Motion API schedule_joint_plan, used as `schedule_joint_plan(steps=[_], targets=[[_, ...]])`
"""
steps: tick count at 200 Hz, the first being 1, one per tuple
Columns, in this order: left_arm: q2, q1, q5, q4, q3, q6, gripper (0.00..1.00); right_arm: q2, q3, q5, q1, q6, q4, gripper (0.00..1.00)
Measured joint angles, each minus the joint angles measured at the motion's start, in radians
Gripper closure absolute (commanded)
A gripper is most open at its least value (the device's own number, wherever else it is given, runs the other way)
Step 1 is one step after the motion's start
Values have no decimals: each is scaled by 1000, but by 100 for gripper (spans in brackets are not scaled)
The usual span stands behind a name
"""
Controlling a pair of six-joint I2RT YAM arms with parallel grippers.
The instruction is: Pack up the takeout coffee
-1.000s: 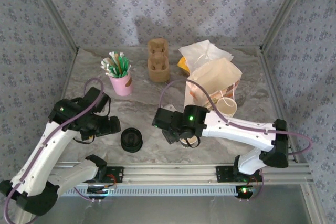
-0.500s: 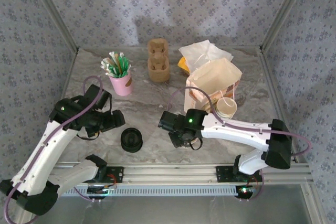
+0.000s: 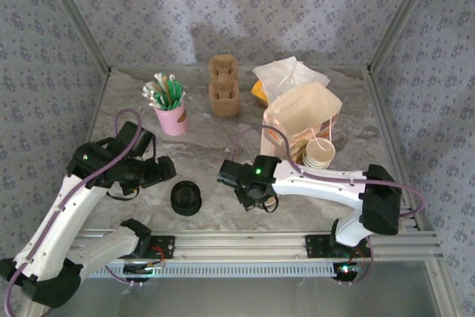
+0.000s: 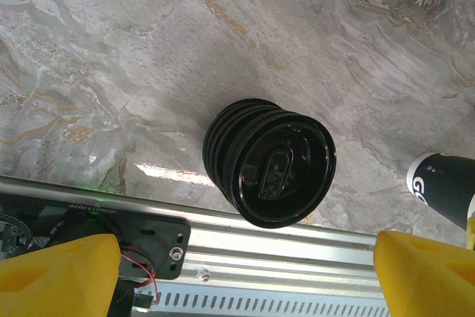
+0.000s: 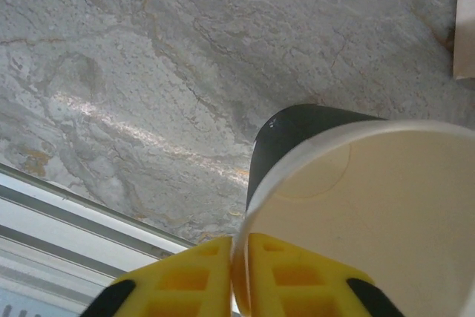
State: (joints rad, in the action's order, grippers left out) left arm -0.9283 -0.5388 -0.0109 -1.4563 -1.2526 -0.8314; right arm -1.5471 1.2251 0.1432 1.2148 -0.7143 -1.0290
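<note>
left gripper (image 3: 165, 171) hovers at lower left beside the black lid stack (image 3: 185, 199); right gripper (image 3: 256, 200) meets a cup (image 3: 268, 204) at lower centre; paper bag (image 3: 300, 120) stands right.

Right gripper (image 5: 239, 261): your jaws, apart a second ago, now pinch the cup (image 5: 356, 183) rim.
Right arm (image 3: 319, 182): your wrist now sits nearer the table's near edge.
Left gripper (image 3: 159, 173): you still sit about as far from the lids (image 3: 185, 198).
</note>
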Motion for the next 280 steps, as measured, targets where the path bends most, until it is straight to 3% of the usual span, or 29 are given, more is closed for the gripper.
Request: schedule_joint_plan(steps=[10,52,124,185,239,280], targets=[[0,0,0,2,0,0,12,-6,11,3,0,0,-9,97],[-3,0,-13,-2,-13,0,11,-57,116,23,15,23,-43,98],[40,0,-187,-54,-114,-31,10,-278,347,37,45,103,-101,97],[80,0,-231,-92,-114,-46,9,-329,417,36,59,153,-138,97],[79,1,-236,-92,-107,-41,8,-368,461,31,61,175,-159,91],[49,1,-230,-115,-87,-30,8,-389,473,29,66,184,-174,76]])
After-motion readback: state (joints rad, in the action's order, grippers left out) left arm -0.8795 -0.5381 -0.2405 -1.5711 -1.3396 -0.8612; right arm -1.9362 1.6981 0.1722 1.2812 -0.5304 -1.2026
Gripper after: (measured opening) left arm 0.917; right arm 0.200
